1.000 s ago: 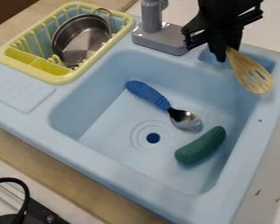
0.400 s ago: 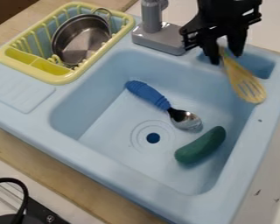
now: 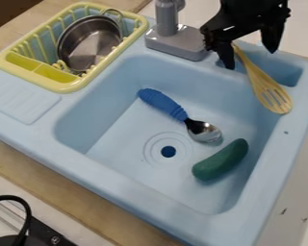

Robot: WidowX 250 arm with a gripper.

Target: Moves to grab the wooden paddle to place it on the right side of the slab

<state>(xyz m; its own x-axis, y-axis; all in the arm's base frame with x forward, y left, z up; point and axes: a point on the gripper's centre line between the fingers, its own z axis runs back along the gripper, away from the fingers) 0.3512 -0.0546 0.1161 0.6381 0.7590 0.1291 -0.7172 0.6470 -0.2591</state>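
Gripper [image 3: 250,57] hangs spread over the sink [image 3: 150,198]'s far edge, open room between one fingertip and the paddle [image 3: 263,82].

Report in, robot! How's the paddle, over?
Gripper open over sink's back edge. Paddle loose, back right corner. Spoon and cucumber down in basin, not in the way.

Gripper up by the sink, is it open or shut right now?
Open: the gripper has its two fingers spread wide apart, not closed on the wooden paddle.
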